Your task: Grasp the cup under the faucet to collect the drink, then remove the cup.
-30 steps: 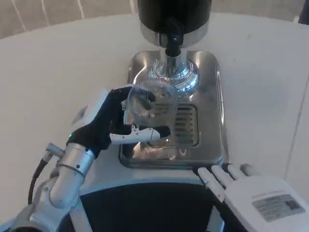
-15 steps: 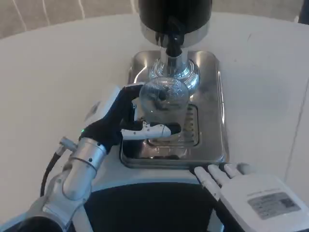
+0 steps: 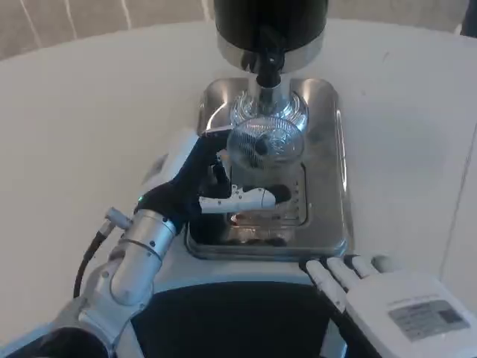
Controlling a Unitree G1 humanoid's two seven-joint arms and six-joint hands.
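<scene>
A clear plastic cup (image 3: pixel 261 153) stands over the steel drip tray (image 3: pixel 328 149), just below the black faucet (image 3: pixel 267 67) of the dark dispenser (image 3: pixel 270 22). My left hand (image 3: pixel 201 186) holds the cup from its left side, fingers wrapped round the lower wall. The cup's mouth faces up toward me, right under the spout. My right hand (image 3: pixel 387 298) is held above the table at the lower right, fingers stretched out, holding nothing, just in front of the tray's near edge.
The slotted grate (image 3: pixel 291 201) fills the tray's near half. White table (image 3: pixel 89 112) spreads wide to the left and right. A dark panel (image 3: pixel 223 321) sits at the bottom edge between my arms.
My left hand has carried the cup forward and to the right, a short way over the tray to right beneath the faucet. The right hand has stayed put.
</scene>
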